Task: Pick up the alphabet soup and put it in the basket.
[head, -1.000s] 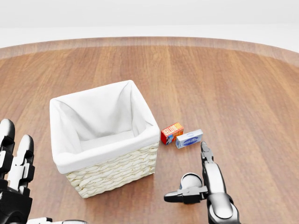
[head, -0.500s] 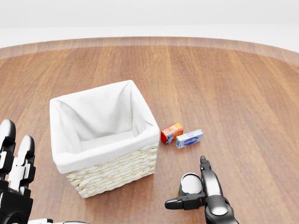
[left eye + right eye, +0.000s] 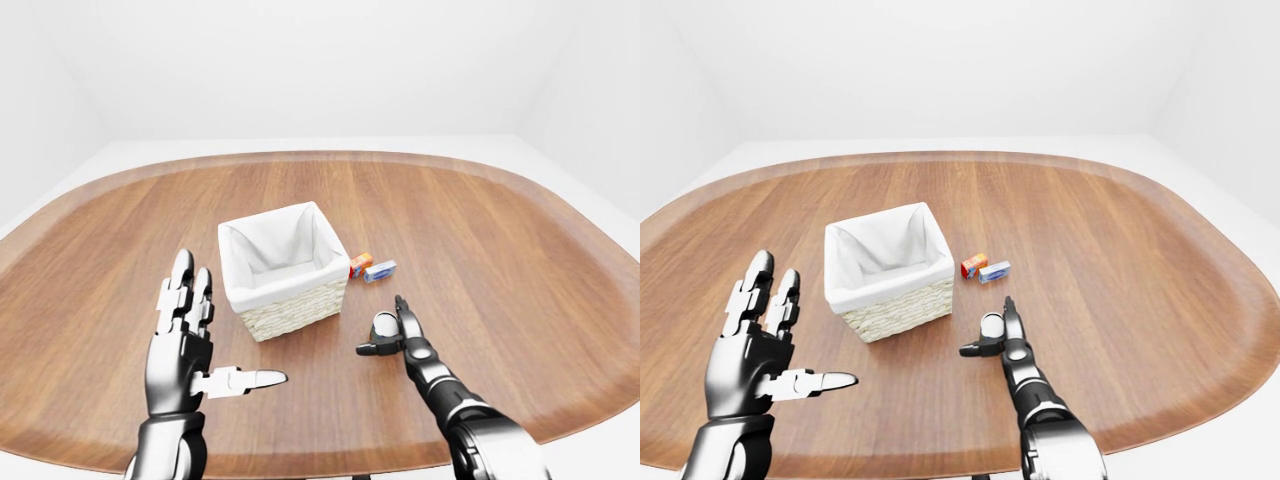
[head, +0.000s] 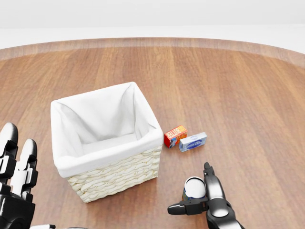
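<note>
Cream woven basket (image 4: 119, 176), white lining; orange-red box (image 4: 175, 136); blue-white box (image 4: 193, 141)

Small red-orange carton (image 4: 175, 136), small blue-white box (image 4: 193, 141): printing present, too small and blurred to read.

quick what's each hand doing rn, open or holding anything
Left hand: open, fingers spread, holding nothing.
Right hand: open, fingers standing about the alphabet soup can, not closed round it.
</note>
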